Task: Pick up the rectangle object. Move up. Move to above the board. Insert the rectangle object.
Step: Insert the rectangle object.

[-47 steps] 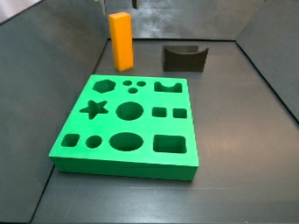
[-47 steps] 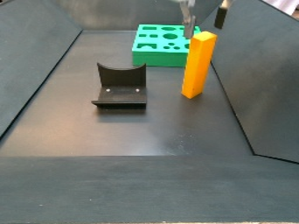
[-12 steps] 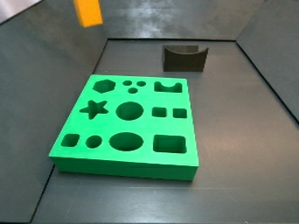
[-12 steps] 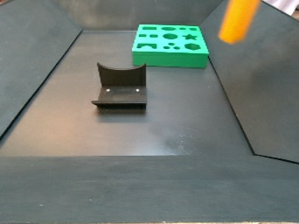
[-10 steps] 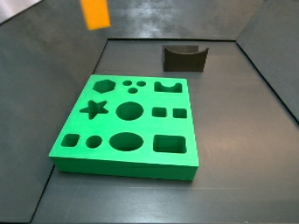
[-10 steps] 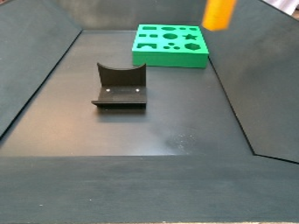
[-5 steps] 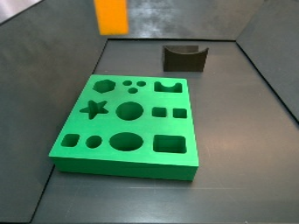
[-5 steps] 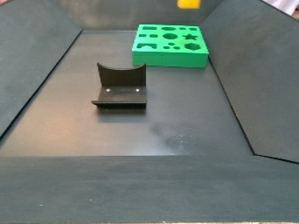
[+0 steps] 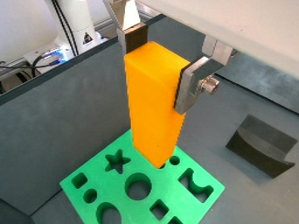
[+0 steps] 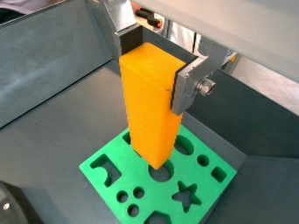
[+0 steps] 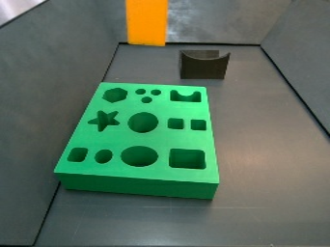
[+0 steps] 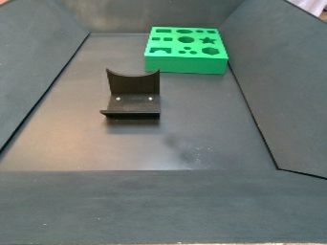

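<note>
My gripper (image 9: 160, 54) is shut on the top of the rectangle object (image 9: 156, 105), a tall orange-yellow block that hangs upright between the silver fingers (image 9: 193, 83); both wrist views show this (image 10: 155, 101). The green board (image 9: 135, 190) with its shaped cut-outs lies well below the block's lower end (image 10: 158, 184). In a side view only the block's lower part (image 11: 147, 23) shows at the upper edge, high above the far side of the board (image 11: 142, 137). In a side view the board (image 12: 186, 50) lies at the far end; block and gripper are out of frame.
A short dark block with a curved notch (image 11: 204, 64) stands on the dark floor beyond the board; it also shows in a side view (image 12: 130, 94) and a wrist view (image 9: 267, 146). Grey sloping walls (image 11: 52, 58) close in the floor on all sides.
The block, held in my gripper, was lifted off the floor and has moved sideways at height, from beyond the board toward above it. It has left one side view.
</note>
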